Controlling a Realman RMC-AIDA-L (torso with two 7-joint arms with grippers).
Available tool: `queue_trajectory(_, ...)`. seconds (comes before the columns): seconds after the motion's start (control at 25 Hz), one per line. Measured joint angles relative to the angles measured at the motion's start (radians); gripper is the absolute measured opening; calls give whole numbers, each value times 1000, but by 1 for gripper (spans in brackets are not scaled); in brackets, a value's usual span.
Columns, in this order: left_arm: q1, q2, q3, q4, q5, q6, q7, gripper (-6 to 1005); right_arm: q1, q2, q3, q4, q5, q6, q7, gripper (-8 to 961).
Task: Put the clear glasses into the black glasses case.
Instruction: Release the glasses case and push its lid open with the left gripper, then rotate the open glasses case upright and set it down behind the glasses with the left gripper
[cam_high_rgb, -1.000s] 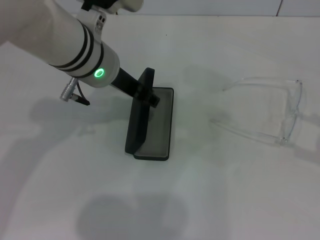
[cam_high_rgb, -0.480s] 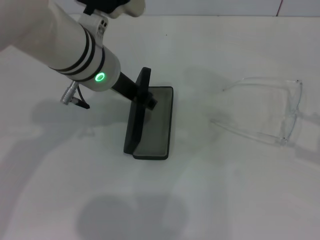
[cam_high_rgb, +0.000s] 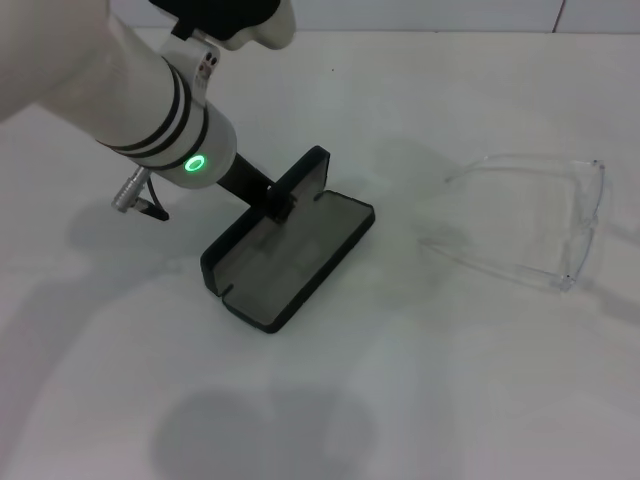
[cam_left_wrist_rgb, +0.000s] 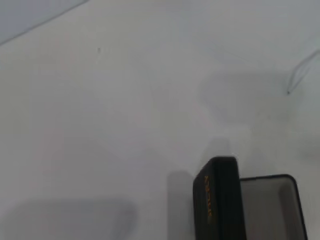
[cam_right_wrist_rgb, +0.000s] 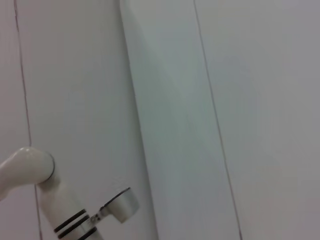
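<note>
Black glasses case (cam_high_rgb: 290, 250) open on the white counter (cam_high_rgb: 420, 400), my left hand (cam_high_rgb: 280, 205) gripping its raised lid, clear glasses (cam_high_rgb: 540, 220) lying well apart toward my right.

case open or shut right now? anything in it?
Open and empty. The black glasses case has its lid raised and bare grey lining showing; the clear glasses lie apart on the table. The left pincer is at the lid.

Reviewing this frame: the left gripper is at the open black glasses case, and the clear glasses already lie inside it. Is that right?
Not quite. The left gripper is at the open black glasses case, but the clear glasses are not inside it. The head view shows them on the table, apart from the case on the robot's right, with only grey lining in the case.
</note>
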Motion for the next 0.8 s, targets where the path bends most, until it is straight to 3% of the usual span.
queue_trajectory(0.12,25,0,0,46,-10,-3,50,247,-2,1,33,11,-1,-11,-1,883)
queue_trajectory(0.4,121,1,-24,180,-92,-4,328,203,-23,-9,231,99,32,-99,-3,883)
queue_trajectory(0.64,216,0,-1,277,-134,-3,701,203,-108,1,228,102,210,-102,14,884)
queue_trajectory(0.8,229,1,-4,276,-220,-5,896,209,-141,11,222,94,233,-105,33,884)
